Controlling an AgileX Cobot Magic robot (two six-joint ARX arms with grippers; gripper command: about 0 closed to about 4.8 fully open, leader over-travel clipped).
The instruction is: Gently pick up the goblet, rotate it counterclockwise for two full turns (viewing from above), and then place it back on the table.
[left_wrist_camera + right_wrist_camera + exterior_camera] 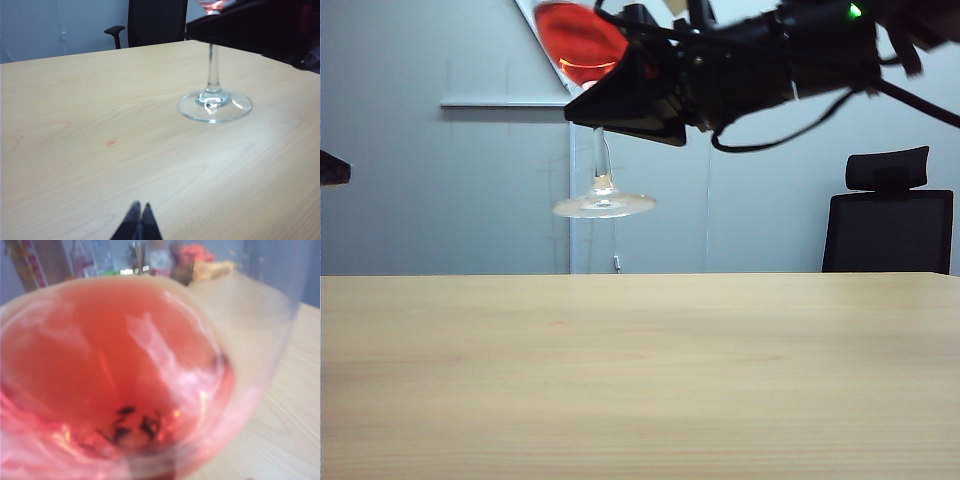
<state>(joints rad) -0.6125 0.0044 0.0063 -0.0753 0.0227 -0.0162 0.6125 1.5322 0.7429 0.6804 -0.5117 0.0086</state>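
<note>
Your right gripper (620,105) holds the goblet (601,150) in the air well above the surface (640,380), its jaws clamped on the stem just under the bowl. The glass tilts, and the red liquid fills the right wrist view. Your left gripper (138,222) hangs low over the surface, jaws together and empty, apart from the goblet's foot (215,105).
</note>
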